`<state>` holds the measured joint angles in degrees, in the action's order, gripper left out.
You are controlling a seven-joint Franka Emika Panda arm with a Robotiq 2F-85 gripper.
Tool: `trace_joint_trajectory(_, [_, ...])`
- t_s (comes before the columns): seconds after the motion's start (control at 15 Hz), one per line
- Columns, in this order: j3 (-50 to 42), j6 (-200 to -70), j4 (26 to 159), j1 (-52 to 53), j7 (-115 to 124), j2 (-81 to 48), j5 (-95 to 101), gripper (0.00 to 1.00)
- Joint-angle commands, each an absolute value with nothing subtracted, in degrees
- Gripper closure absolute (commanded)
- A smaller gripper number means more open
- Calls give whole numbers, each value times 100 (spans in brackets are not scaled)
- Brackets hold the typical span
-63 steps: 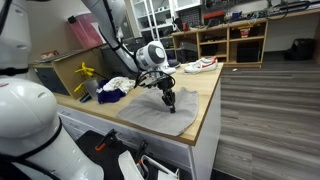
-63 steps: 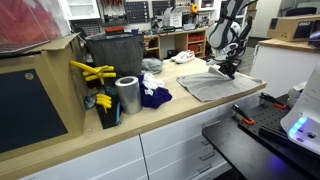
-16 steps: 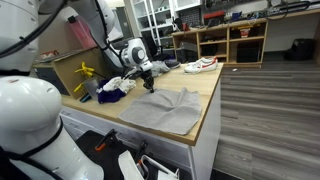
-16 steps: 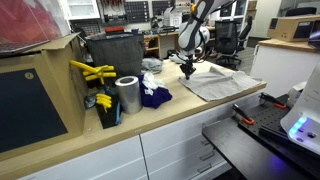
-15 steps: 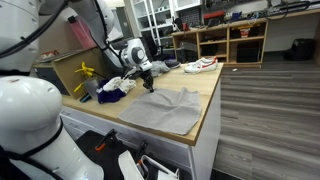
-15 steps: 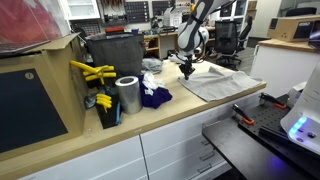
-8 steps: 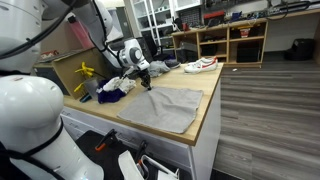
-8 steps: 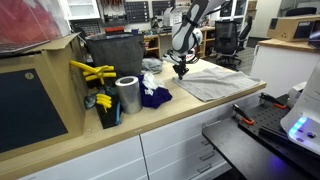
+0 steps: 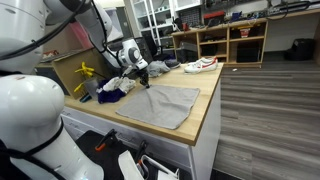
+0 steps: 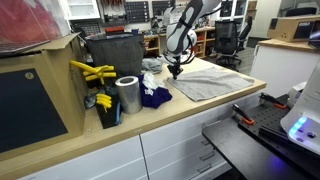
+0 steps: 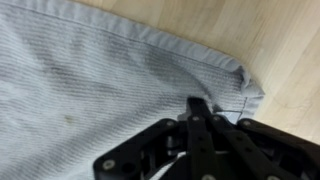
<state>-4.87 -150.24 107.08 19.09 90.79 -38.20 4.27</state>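
A grey cloth (image 9: 162,106) lies spread on the wooden counter (image 9: 207,112) and shows in both exterior views (image 10: 212,82). My gripper (image 9: 146,82) points straight down at the cloth's corner nearest the pile of clutter (image 10: 174,73). In the wrist view the black fingers (image 11: 200,108) are closed together, pinching the hemmed corner of the grey cloth (image 11: 90,70) against the counter top.
A dark blue cloth (image 10: 153,97) and a white cloth (image 9: 120,83) lie just left of the gripper. A metal can (image 10: 127,95), yellow clamps (image 10: 92,72) and a dark bin (image 10: 115,55) stand behind them. A white shoe (image 9: 200,65) sits at the counter's far end.
My gripper has moved along the counter toward the clutter and now has hold of the cloth corner. The grey cloth has stayed in about the same place and lies flatter.
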Motion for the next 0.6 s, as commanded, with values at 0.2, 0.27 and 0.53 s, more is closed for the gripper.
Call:
trace_joint_trajectory(0.2, [-573,-15015,10074,2131,9188,-4185,468,100])
trace_joint_trajectory(0.27, [-573,-15021,10036,2142,9181,-4200,464,100])
trace_joint_trajectory(0.53, [-581,-15198,10292,2149,9112,-3965,481,100])
